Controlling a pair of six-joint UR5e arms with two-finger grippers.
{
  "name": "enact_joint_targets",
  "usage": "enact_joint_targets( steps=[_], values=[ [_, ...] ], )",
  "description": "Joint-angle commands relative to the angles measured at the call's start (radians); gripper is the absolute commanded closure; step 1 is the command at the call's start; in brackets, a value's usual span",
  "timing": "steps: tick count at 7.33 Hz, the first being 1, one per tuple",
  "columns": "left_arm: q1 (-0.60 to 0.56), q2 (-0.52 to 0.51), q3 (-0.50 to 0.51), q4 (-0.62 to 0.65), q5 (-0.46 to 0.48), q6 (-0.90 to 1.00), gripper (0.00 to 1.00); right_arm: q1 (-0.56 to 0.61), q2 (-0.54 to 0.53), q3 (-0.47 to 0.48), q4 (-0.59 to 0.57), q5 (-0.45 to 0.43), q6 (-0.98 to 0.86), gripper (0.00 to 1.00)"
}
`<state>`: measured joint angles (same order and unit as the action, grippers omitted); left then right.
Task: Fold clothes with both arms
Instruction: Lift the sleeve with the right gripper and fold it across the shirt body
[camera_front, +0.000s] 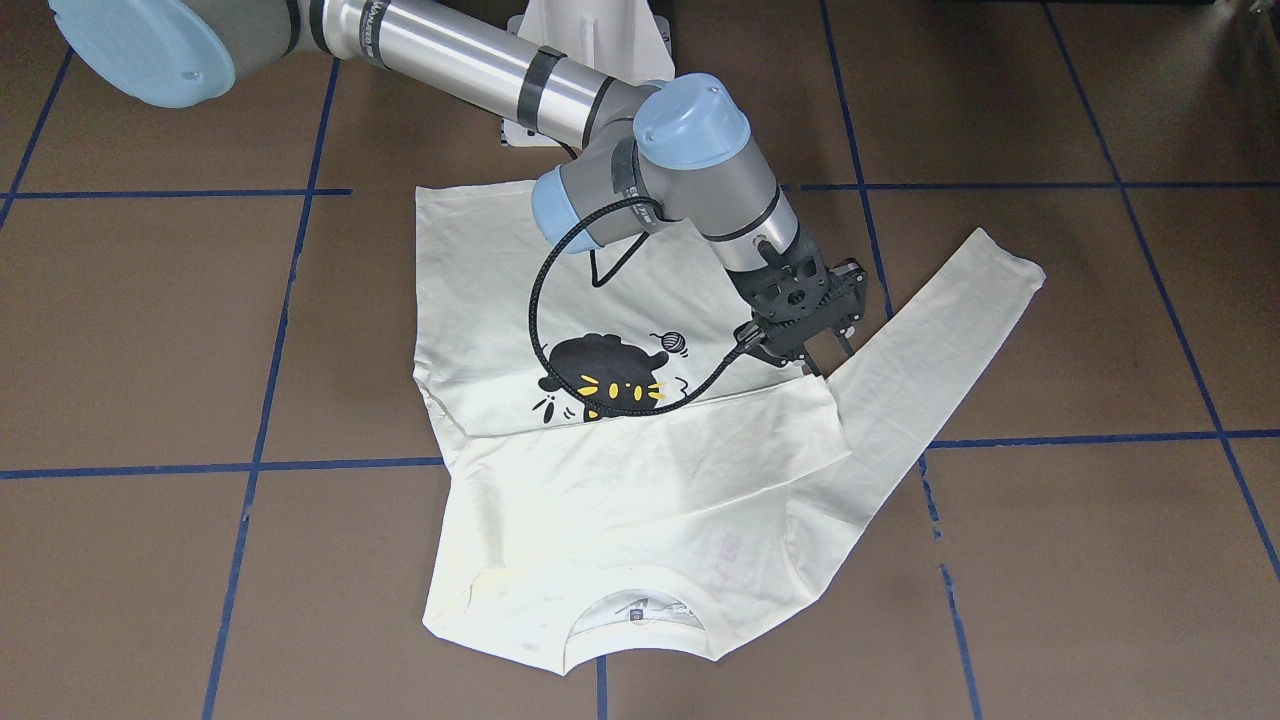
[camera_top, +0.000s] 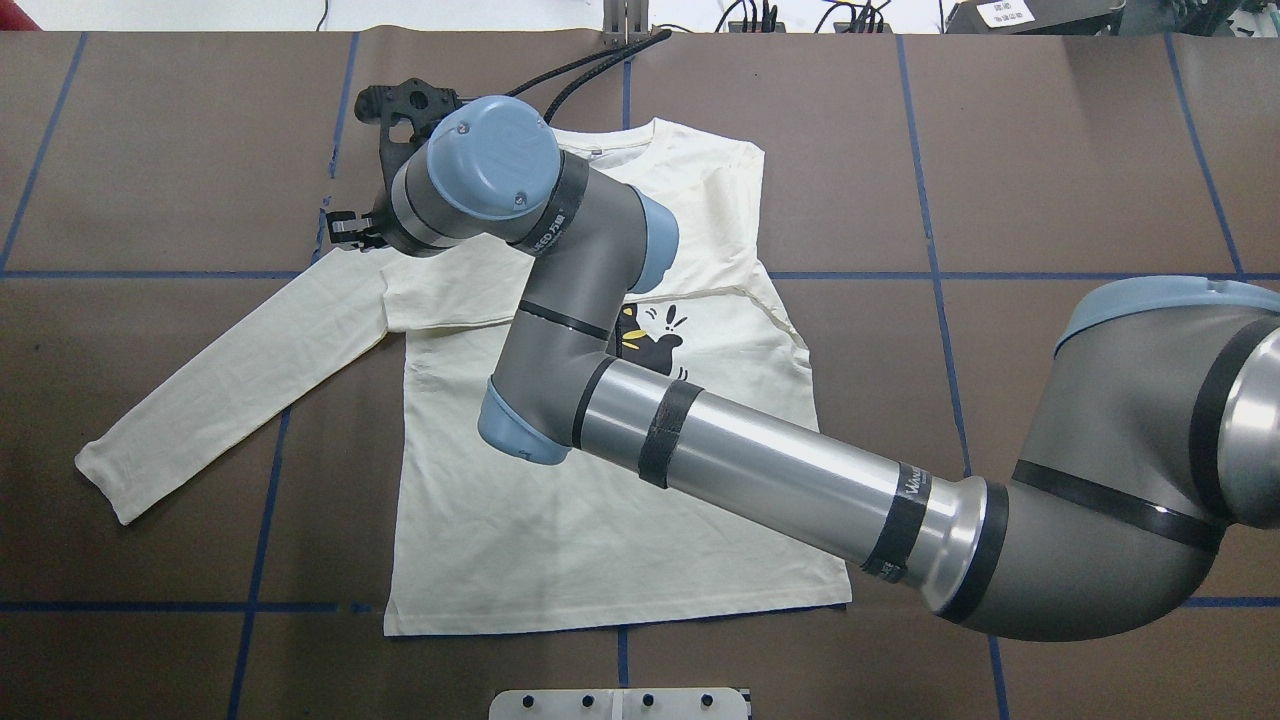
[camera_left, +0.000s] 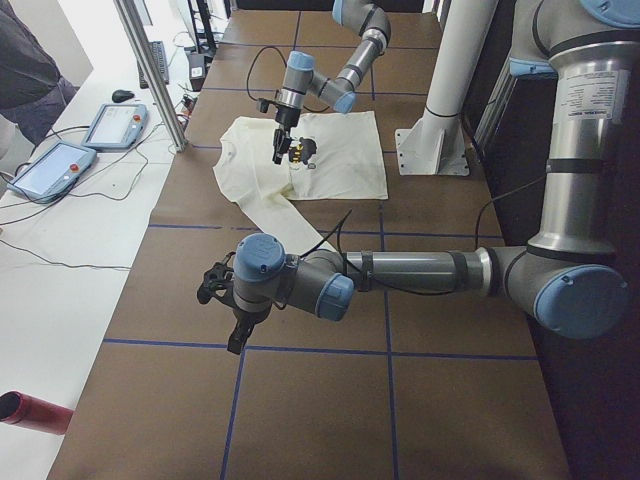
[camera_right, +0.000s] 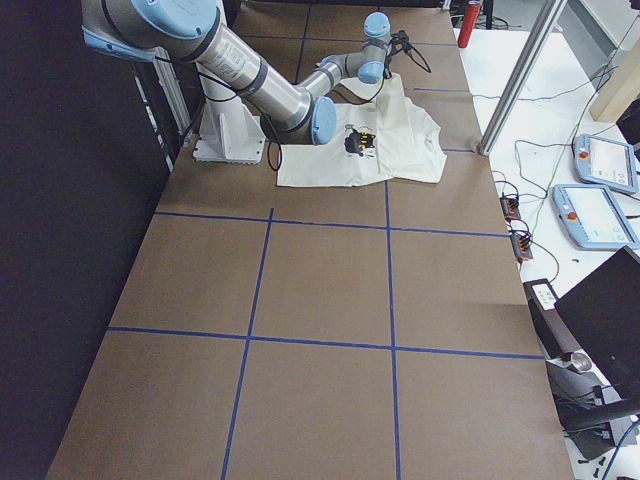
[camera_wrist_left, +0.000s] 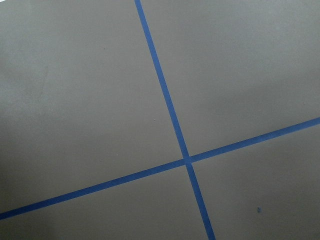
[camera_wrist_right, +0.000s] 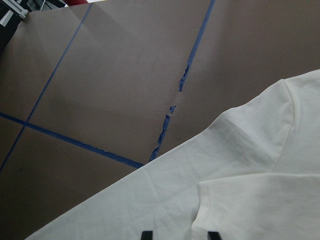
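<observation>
A: What sits nearest, at the robot's left end?
B: A dark red cylinder (camera_left: 30, 412) on the white side counter (camera_left: 90, 230), then the left arm (camera_left: 400, 270), high over the bare brown counter (camera_left: 300, 400). Its left gripper (camera_left: 235, 335) hangs well apart from the cloth. I cannot tell whether it is wide or closed, and its wrist camera shows only 2 crossing blue tape lines (camera_wrist_left: 187, 160).
A: And the T-shirt?
B: The cream T-shirt (camera_front: 620, 540) lies flat further along, print up, collar away from the robot. 1 folded sleeve (camera_front: 680, 440) crosses the chest, covering part of the black cat print (camera_front: 600, 365); the other sleeve (camera_front: 930, 340) lies stretched out on the counter.
A: What blocks it?
B: The right arm (camera_top: 760, 470) spans it, hiding most of the print from overhead, and a black cable (camera_front: 533, 300) loops over the cat. The right gripper (camera_front: 830, 360) stands at the folded sleeve's end, fingers spread apart; whether they touch the cloth I cannot tell.
A: Surface, room?
B: Brown covering gridded with blue tape, with a torn tape strip (camera_wrist_right: 162, 131) beside the sleeve. Beyond: a white pedestal (camera_left: 435, 150), 2 teach pendants (camera_left: 50, 168), a metal post (camera_left: 151, 75), a person's dark sleeve (camera_left: 25, 70).
</observation>
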<state>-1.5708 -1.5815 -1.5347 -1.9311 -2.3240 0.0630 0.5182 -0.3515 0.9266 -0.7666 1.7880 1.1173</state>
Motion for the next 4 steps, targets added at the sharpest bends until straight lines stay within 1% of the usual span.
enact_joint_targets(
  steps=[1,2,3,4],
  values=[
    [0.002,-0.002,0.001,0.0,0.0,-0.014,0.0,-0.012,-0.007,0.003,-0.051,-0.027,0.077,0.0],
    [0.036,-0.003,-0.005,-0.014,0.001,-0.097,0.0,-0.003,-0.007,0.039,-0.169,-0.024,0.119,0.0],
    [0.113,0.0,-0.004,-0.123,0.008,-0.308,0.0,0.02,-0.023,0.117,-0.362,-0.007,0.118,0.0],
    [0.218,0.023,-0.002,-0.269,0.023,-0.529,0.0,0.075,-0.056,0.202,-0.572,0.07,0.099,0.0]
  ],
)
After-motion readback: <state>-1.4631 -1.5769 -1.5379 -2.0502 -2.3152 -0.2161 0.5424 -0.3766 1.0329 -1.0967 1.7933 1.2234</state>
